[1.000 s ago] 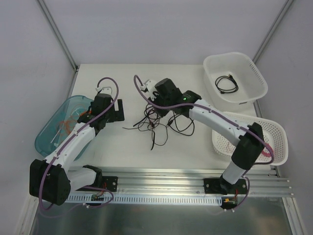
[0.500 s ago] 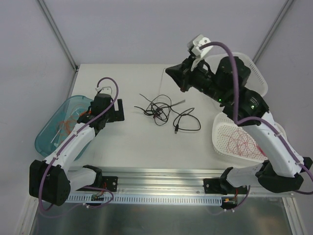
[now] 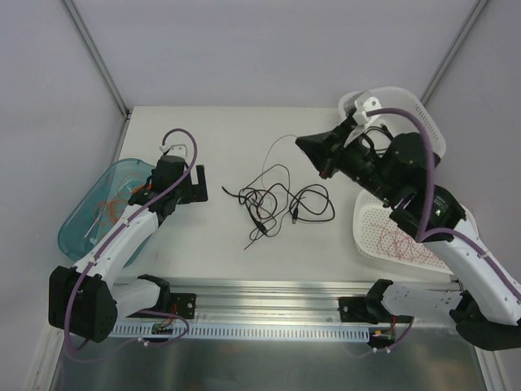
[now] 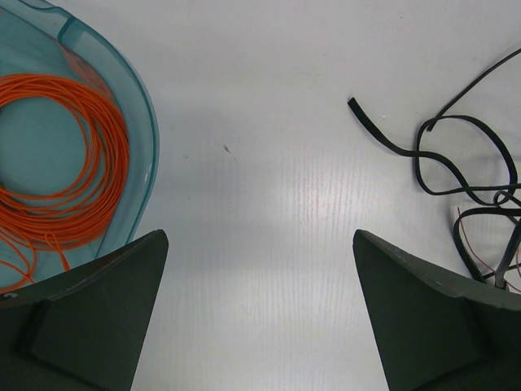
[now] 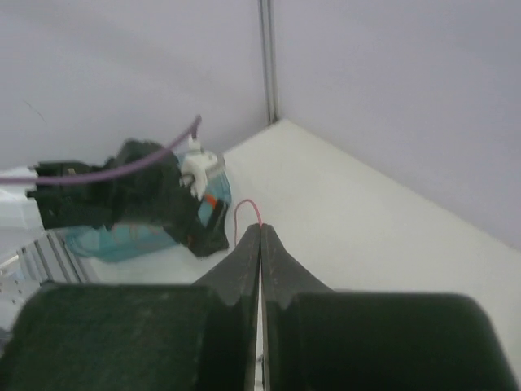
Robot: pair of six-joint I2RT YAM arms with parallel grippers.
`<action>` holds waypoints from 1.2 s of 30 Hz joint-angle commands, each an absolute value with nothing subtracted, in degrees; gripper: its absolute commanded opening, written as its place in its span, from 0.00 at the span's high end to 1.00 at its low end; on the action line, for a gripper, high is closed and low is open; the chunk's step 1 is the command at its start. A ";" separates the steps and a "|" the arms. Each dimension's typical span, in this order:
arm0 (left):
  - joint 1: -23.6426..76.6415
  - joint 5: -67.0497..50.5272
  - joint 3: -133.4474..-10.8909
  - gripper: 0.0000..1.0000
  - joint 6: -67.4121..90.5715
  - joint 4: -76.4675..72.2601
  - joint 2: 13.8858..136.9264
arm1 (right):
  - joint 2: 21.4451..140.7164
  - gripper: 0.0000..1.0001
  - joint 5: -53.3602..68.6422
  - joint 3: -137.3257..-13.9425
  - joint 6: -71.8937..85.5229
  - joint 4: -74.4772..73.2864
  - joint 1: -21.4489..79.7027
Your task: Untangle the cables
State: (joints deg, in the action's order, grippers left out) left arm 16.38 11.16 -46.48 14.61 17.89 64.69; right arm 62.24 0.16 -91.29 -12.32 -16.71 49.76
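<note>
Right tool [image 3: 303, 145] is up off the desk [image 3: 228, 130], well above the right side, nose pointing left. Its two fingers are pressed together, and a hair-thin red strand [image 5: 248, 202] loops out from between the tips. From overhead, that strand shows as a faint line running from the tool down to the pile.

The cables [image 3: 277, 199] lie in the middle of the desk. They make a loose knot of thin black loops, with one tail trailing toward the near edge and a rounder loop out on the right.

Left tool [image 3: 195, 181] sits low on the left, fingers spread wide with only bare desk between them. Its wrist view catches the left end of the black loops just off its right finger [image 4: 423, 309], and they are not touching.

Beside the left finger is the blue tub [image 3: 81, 220], with a wound orange coil [image 4: 57, 155] inside.

On the right, the near white basket [image 3: 370, 236] holds a scribble of red wire [image 3: 403, 242]. The far white basket [image 3: 415, 110] is mostly hidden behind the raised arm.
</note>
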 commanded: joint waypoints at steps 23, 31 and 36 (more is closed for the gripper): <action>15.65 5.27 -48.08 0.01 14.85 17.23 65.30 | 59.85 0.28 -16.90 -53.43 9.77 -38.60 48.78; 15.64 5.63 -47.99 0.01 14.68 17.14 64.78 | 71.96 0.31 -19.16 -56.16 16.60 -29.90 47.47; 15.73 5.71 -48.08 0.01 14.77 17.23 64.34 | 77.43 0.43 -17.93 -53.18 26.53 -22.86 44.83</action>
State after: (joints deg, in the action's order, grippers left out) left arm 16.38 6.17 -46.48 14.57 17.87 65.23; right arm 75.92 -18.17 -54.24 18.79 -28.84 46.04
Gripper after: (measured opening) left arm 0.992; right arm 0.592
